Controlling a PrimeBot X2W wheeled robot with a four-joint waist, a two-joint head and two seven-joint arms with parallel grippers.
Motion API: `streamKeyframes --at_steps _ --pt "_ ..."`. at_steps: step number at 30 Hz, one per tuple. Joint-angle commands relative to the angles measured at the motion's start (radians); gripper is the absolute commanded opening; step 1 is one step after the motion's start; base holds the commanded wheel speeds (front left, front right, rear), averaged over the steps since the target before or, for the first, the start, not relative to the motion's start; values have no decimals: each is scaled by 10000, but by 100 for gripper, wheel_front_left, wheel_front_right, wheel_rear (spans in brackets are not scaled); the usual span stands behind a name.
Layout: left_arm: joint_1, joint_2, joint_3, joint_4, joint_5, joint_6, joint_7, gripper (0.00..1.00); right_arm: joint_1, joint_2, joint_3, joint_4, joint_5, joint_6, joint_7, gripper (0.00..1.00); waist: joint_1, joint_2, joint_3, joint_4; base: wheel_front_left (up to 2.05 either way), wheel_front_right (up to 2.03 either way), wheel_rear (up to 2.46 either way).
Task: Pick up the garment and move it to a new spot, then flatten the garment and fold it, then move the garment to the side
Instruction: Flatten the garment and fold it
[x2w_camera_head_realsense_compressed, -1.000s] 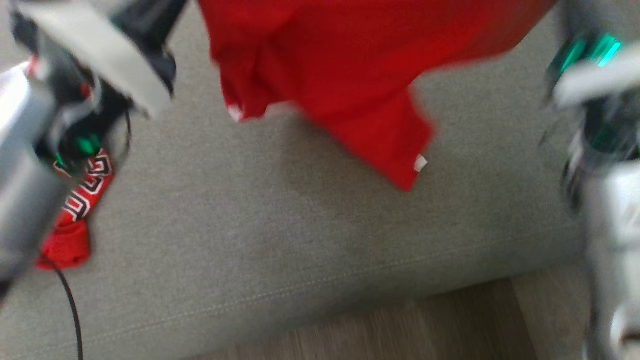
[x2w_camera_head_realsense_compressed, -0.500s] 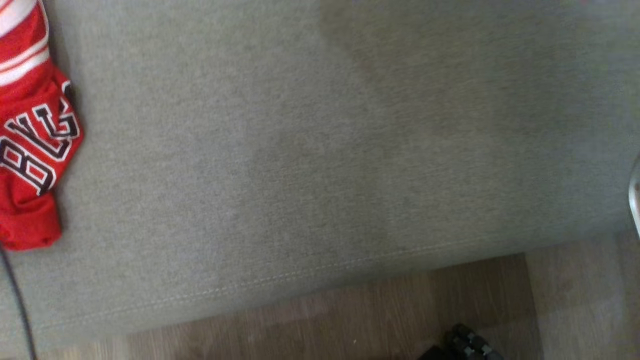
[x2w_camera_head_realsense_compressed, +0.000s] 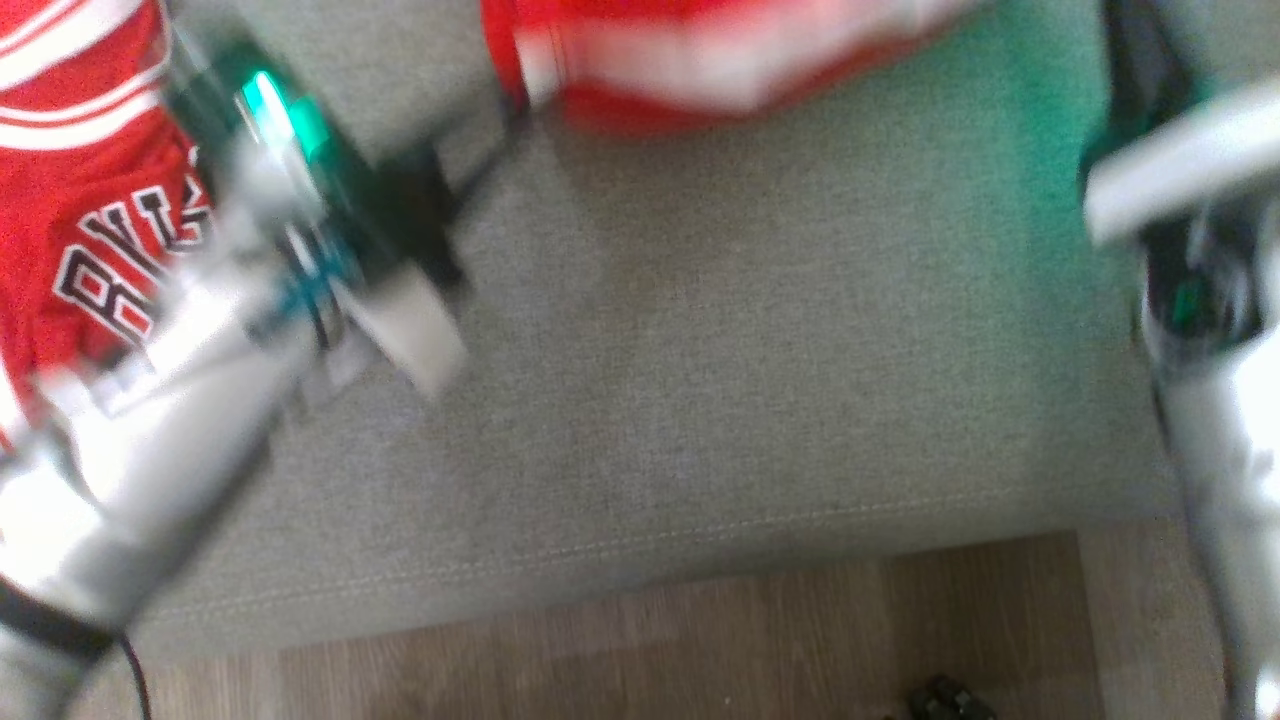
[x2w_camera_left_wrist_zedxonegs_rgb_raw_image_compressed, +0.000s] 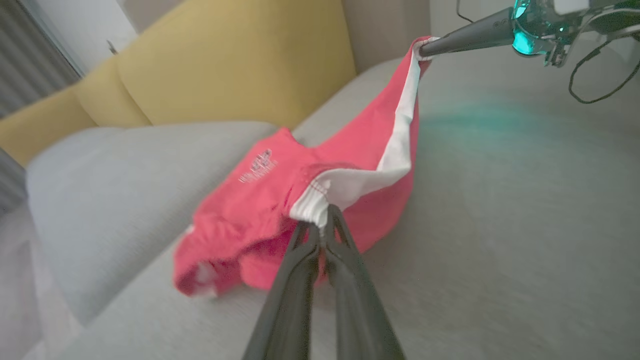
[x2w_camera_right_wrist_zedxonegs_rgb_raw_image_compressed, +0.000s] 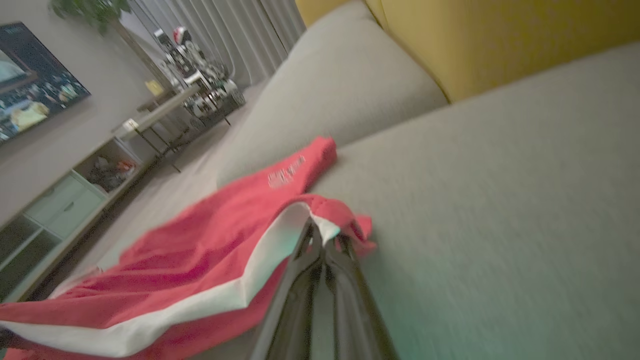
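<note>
The garment (x2w_camera_left_wrist_zedxonegs_rgb_raw_image_compressed: 260, 200) is red with a white side stripe and sags onto the grey sofa seat (x2w_camera_left_wrist_zedxonegs_rgb_raw_image_compressed: 500, 225). My left gripper (x2w_camera_left_wrist_zedxonegs_rgb_raw_image_compressed: 322, 220) is shut on one end of the stripe. At the top right of the left wrist view, my right gripper (x2w_camera_left_wrist_zedxonegs_rgb_raw_image_compressed: 425, 48) pinches the other end, and the stripe is stretched between them. In the right wrist view the right gripper (x2w_camera_right_wrist_zedxonegs_rgb_raw_image_compressed: 322, 235) is shut on the stripe, with the garment (x2w_camera_right_wrist_zedxonegs_rgb_raw_image_compressed: 200, 260) spread to its left. The blurred head view shows the garment (x2w_camera_head_realsense_compressed: 700, 60) along the top edge, with the left gripper (x2w_camera_head_realsense_compressed: 515, 100) at its left end.
A second red jersey with black-and-white lettering (x2w_camera_head_realsense_compressed: 90, 200) lies on the sofa at the left. Yellow back cushions (x2w_camera_left_wrist_zedxonegs_rgb_raw_image_compressed: 225, 55) stand behind the seat. The seat's front edge (x2w_camera_head_realsense_compressed: 640, 560) borders wooden floor (x2w_camera_head_realsense_compressed: 700, 640). A low shelf unit (x2w_camera_right_wrist_zedxonegs_rgb_raw_image_compressed: 65, 200) stands across the room.
The head camera has barely shifted. A second ago the garment hung low between the raised arms; now its side stripe runs along the top edge. Both arms left the view and are back in it.
</note>
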Motion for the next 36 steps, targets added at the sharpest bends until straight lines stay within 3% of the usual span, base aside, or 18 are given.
streamKeyframes --at_steps 1,9,23,29,36 --pt "290 353 345 -403 19 -51 -47 0 839 -171 -45 -521 31 -2 265 0 1 -1 -336 99 0 0 0" --pt "3259 532 -21 -608 485 -196 -48 0 4502 191 -1261 -1920 -95 -2 1397 0 1 -1 -1338 52 0 0 0" --pt "5731 844 423 -1332 149 -126 -49 0 8028 1519 -3900 -6193 -628 -2 3638 0 1 -1 -2747 255 0 0 0" --pt "5774 664 549 -1540 -27 -193 -49 0 8169 1802 -4467 -7046 -1300 -2 4639 0 1 -1 -2967 630 0 0 0" --pt "4832 -98 621 -1092 -582 -291 -49 0 6467 1902 -4805 -6406 -1875 -2 5660 0 1 -1 -2440 1176 0 0 0"
